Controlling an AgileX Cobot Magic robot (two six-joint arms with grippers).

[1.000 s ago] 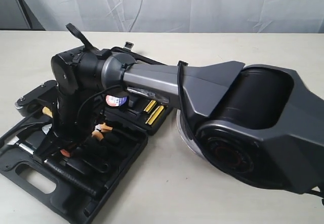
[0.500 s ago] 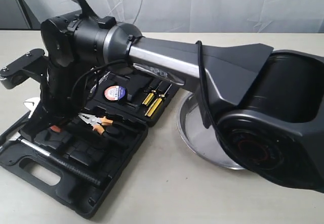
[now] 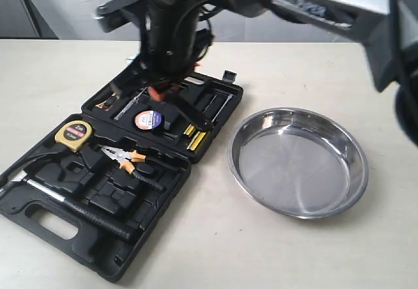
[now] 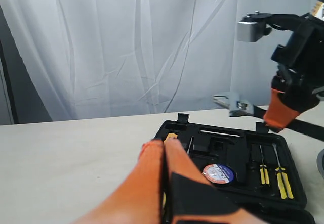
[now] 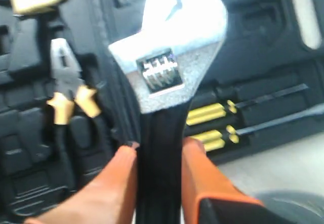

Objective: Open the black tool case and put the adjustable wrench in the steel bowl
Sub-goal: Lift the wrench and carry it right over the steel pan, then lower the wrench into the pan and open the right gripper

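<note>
Jaws: right gripper (image 5: 158, 155) clamped on the black handle of the adjustable wrench (image 5: 167, 67); left gripper (image 4: 163, 150) pressed together, holding nothing. Over the last second the right arm rose from low in the open black tool case (image 3: 85, 246) to above its far half, wrench lifted clear. Steel bowl (image 3: 243, 147) sits right of the case, empty. Judged: extraction done; carry right and release remain.

The adjustable wrench (image 5: 174, 47) sits between the fingers of the right claw (image 5: 158, 155), above the open black tool case (image 3: 85, 250); pliers (image 3: 124, 157), tape measure (image 3: 73, 132) and hammer (image 3: 85, 214) lie below the claw, nearer the exterior camera; the steel bowl (image 3: 299, 165) rests to the claw's right in that view, just beside the case.
</note>
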